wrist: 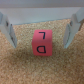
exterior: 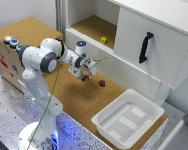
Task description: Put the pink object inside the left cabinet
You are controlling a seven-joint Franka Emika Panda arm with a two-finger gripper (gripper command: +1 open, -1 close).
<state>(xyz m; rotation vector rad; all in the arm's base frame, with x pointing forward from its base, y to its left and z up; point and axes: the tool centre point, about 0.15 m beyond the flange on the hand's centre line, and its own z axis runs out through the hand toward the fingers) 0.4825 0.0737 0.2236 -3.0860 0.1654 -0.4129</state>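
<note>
the pink object (wrist: 41, 43) is a small cube with dark letter marks on its face, and it sits on the cork surface (exterior: 69, 92). in the wrist view it lies between the two fingers (wrist: 8, 30) of the gripper (wrist: 41, 29), with a clear gap on each side, so the jaws stand open around it and nothing is held. in the exterior view the gripper (exterior: 85, 76) is low over the cork in front of the cabinet; the cube itself is too small and too hidden there to pick out. the left cabinet (exterior: 94, 27), an open bay with a cork-brown floor and a white front ledge, is behind the gripper, and a yellow small piece (exterior: 103, 40) rests on its floor. a dark purple small piece (exterior: 102, 83) lies on the cork just toward the exterior view's right of the gripper. further that way is a white tray (exterior: 106, 122), and above it a white door with a black handle (exterior: 145, 47).
</note>
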